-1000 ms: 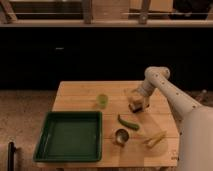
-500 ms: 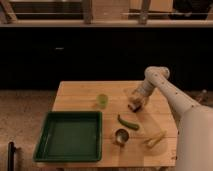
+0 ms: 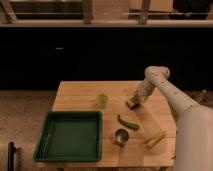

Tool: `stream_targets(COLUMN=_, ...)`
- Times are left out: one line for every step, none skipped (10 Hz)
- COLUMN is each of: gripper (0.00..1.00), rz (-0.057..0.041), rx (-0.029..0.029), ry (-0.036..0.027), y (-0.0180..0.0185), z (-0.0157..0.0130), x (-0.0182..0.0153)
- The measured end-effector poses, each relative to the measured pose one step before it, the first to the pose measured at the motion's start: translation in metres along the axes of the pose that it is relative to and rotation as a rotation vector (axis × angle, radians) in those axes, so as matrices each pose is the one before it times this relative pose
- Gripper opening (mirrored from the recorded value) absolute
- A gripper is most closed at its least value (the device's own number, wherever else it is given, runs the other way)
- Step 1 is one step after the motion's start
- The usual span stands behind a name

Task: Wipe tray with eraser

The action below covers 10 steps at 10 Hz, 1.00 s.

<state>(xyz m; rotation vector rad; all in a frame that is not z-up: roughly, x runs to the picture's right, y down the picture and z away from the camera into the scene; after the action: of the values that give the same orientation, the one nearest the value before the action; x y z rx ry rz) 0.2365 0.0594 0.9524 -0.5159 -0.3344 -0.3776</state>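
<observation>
The dark-green tray lies at the front left of the wooden table. The eraser, a small tan block with a dark face, sits at the back right of the table. My gripper is down over the eraser, at its upper right side, at the end of the white arm that comes in from the right. The gripper and eraser are well to the right of the tray.
A small green cup stands behind the tray. A green curved vegetable, a metal cup and a yellow corn-like stick lie at the front right. A dark wall rises behind the table.
</observation>
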Motion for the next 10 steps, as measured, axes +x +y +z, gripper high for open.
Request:
stream_targets(gripper=0.03, rz=0.00052, rx=-0.00032, ry=0.00003, y=-0.00102, z=-0.00006, x=0.00004)
stream_targets(gripper=0.0, rz=0.0049, rx=0.00098, ry=0.00287, y=-0.00162, z=-0.00189, x=-0.00042)
stream_targets(gripper=0.0, rz=0.00612, rx=0.00048, ry=0.00384, y=-0.0028, z=-0.00626, x=-0.00098)
stream_targets(gripper=0.0, rz=0.00335, rx=0.00177, ry=0.00012, y=-0.00357, z=-0.00584, x=-0.00129)
stream_targets(gripper=0.0, rz=0.00239, rx=0.00037, ry=-0.00055, y=-0.00192, z=-0.00173, x=0.0)
stream_targets(gripper=0.0, rz=0.0032, rx=-0.00097, ry=-0.00159, y=-0.00094, z=0.00249, x=0.0005)
stream_targets(gripper=0.0, rz=0.00179, rx=0.00049, ry=0.00159, y=-0.00081, z=0.00073, x=-0.00006)
stream_targets(gripper=0.0, rz=0.00554, rx=0.00035, ry=0.00555, y=-0.00145, z=-0.0017, x=-0.00059)
stream_targets(gripper=0.0, rz=0.00521, rx=0.00633, ry=0.00688, y=-0.00504, z=-0.00877, x=-0.00075)
stream_targets(gripper=0.0, rz=0.00249, rx=-0.00227, ry=0.00193, y=-0.00163, z=-0.00396, x=-0.00085)
